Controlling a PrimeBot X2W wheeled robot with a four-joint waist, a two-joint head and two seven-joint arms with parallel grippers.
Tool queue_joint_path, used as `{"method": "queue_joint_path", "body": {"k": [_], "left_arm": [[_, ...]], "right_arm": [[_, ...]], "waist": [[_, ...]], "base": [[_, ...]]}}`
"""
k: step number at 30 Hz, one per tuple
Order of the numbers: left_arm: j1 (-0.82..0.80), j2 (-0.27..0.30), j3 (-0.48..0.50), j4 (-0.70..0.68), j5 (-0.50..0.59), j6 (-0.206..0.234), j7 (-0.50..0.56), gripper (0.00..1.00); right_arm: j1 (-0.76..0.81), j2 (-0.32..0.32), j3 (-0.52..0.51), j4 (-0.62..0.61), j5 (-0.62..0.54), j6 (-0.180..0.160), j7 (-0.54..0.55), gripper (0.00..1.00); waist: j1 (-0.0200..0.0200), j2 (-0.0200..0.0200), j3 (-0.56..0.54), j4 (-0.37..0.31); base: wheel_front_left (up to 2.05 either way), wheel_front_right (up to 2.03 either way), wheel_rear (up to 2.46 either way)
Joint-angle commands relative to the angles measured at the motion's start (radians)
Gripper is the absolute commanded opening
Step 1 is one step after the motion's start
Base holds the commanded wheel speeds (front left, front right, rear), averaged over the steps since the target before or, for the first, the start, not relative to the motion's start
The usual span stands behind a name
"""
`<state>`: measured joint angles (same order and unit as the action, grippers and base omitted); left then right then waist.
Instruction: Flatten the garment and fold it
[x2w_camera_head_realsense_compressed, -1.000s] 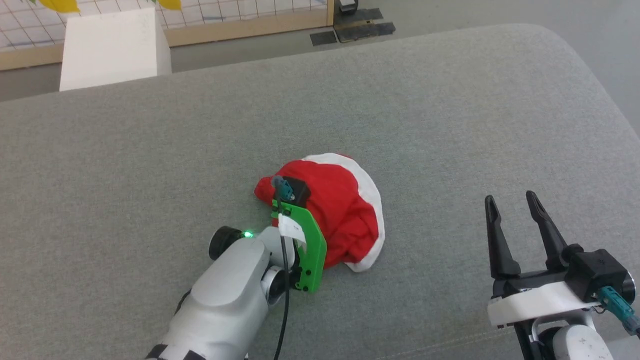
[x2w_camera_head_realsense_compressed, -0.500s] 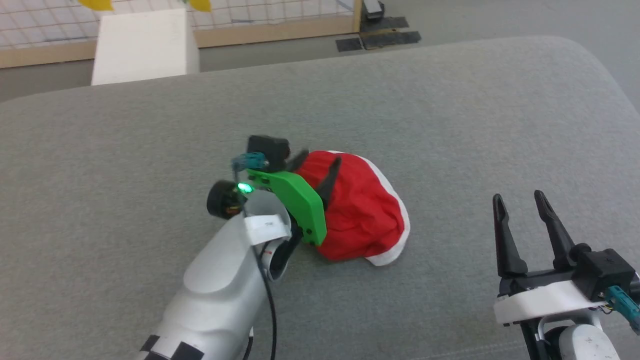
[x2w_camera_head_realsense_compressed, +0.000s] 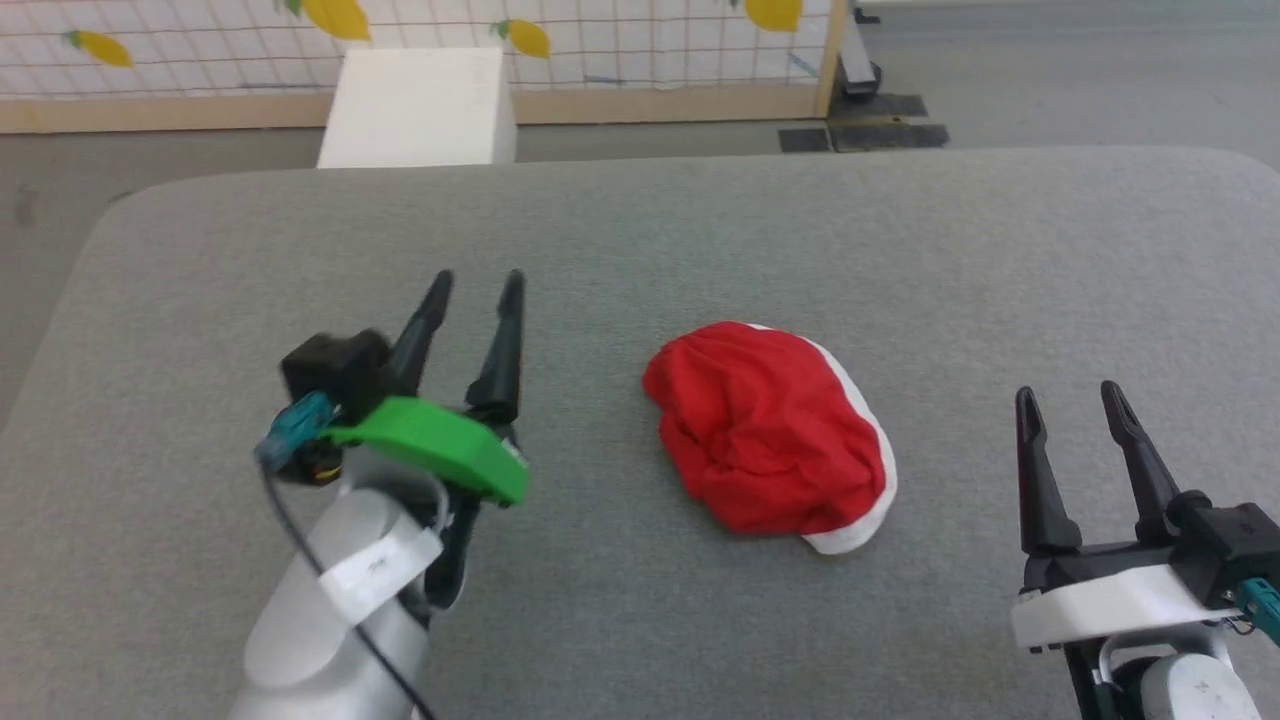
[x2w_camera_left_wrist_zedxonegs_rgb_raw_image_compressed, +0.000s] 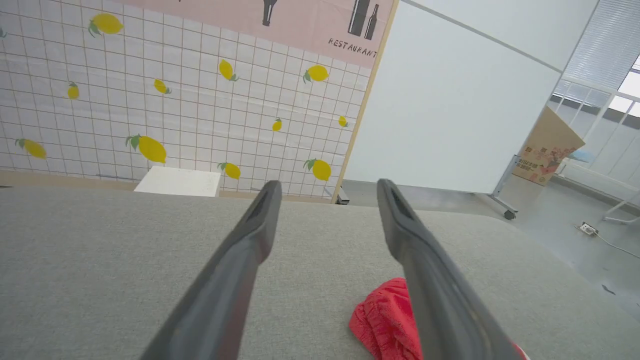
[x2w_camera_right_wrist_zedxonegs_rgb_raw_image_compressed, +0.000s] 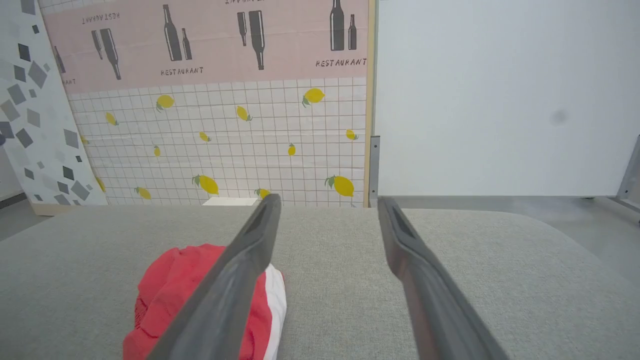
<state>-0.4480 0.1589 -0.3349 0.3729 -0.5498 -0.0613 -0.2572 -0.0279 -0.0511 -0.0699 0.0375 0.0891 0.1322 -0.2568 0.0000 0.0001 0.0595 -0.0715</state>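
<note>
Fingers (x2w_camera_head_realsense_compressed: 498, 355) of our left gripper (x2w_camera_head_realsense_compressed: 477, 285) stand spread wide and pinch nothing, poised above the grey counter (x2w_camera_head_realsense_compressed: 640, 220). Those of our right gripper (x2w_camera_head_realsense_compressed: 1068, 395) are likewise parted and empty. Between the two, touching neither, we see the red garment (x2w_camera_head_realsense_compressed: 765, 435) lying crumpled in a heap on the counter, white trim along its right edge.

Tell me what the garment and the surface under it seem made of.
The garment: soft thin fabric, matte red with white trim, possibly a sports knit; it bunches into fine wrinkles. The surface: grey matte woven cloth, fine weave visible; rounded corners suggest padding.
</note>
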Motion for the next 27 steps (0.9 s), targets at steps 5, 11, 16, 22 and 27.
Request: {"method": "queue_joint_path", "body": {"k": [5, 11, 16, 22, 27], "left_arm": [[0.150, -0.015, 0.111, -0.094, 0.072, -0.023, -0.004, 1.00], [0.266, -0.051, 0.220, -0.156, 0.133, -0.046, -0.004, 1.00], [0.325, -0.066, 0.267, -0.166, 0.186, -0.058, -0.004, 1.00], [0.368, -0.084, 0.292, -0.185, 0.232, -0.065, -0.004, 1.00], [0.381, -0.096, 0.303, -0.218, 0.264, -0.067, -0.004, 1.00]], "right_arm": [[0.021, 0.001, -0.019, -0.009, -0.008, -0.002, -0.005, 1.00], [0.026, 0.001, -0.024, -0.004, -0.007, -0.002, -0.005, 1.00], [0.030, 0.001, -0.019, 0.001, -0.009, -0.002, -0.005, 1.00], [0.034, 0.001, -0.014, 0.006, -0.009, -0.002, -0.005, 1.00], [0.032, 0.001, -0.013, 0.009, -0.010, -0.002, -0.005, 1.00]], "waist": [[0.0000, -0.0001, -0.016, 0.052], [0.0000, -0.0001, -0.016, 0.067], [0.0000, -0.0001, -0.016, 0.069], [0.0000, -0.0001, -0.015, 0.068], [0.0000, -0.0001, -0.012, 0.067]], "base": [[0.00, 0.00, 0.00], [0.00, 0.00, 0.00], [0.00, 0.00, 0.00], [0.00, 0.00, 0.00], [0.00, 0.00, 0.00]]}}
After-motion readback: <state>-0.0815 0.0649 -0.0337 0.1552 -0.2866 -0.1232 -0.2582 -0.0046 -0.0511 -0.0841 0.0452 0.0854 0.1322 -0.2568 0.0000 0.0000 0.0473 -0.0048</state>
